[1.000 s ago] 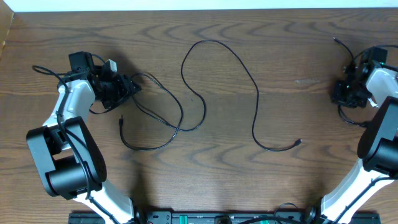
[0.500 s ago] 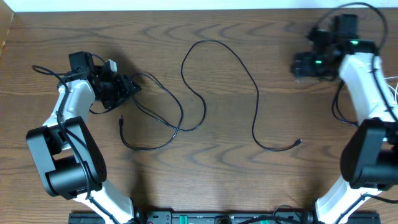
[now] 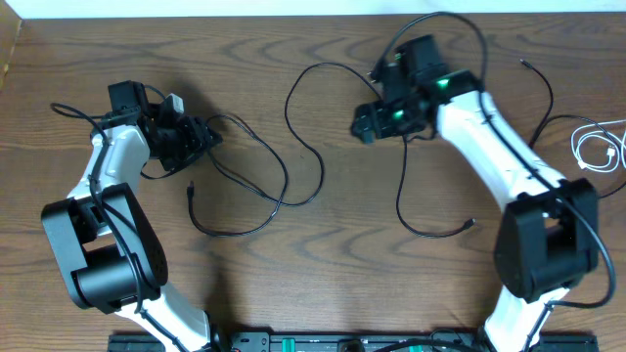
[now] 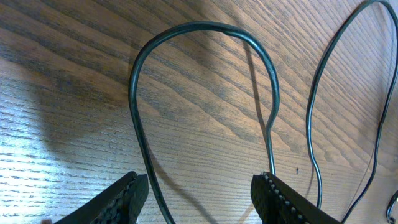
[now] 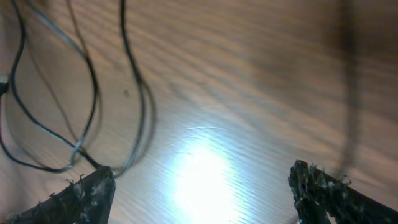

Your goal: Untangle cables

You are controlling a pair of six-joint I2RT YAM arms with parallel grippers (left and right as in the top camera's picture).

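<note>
Swung in from the right edge, the right gripper (image 3: 366,123) hangs mid-table, fingers wide, empty — reaching, I judge, for the black cable (image 3: 399,196) curling beneath it. Left gripper (image 3: 207,137), fingers parted, straddles the same black cable (image 3: 284,178). White cable (image 3: 577,145) lies apart. Next: pinch one strand, draw it clear.

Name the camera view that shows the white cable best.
The overhead view: the white cable lies loosely coiled at the frame's right edge, partly cut off. Both wrist views show only black cables, and the right wrist view is blurred. No white cable appears in either.
</note>
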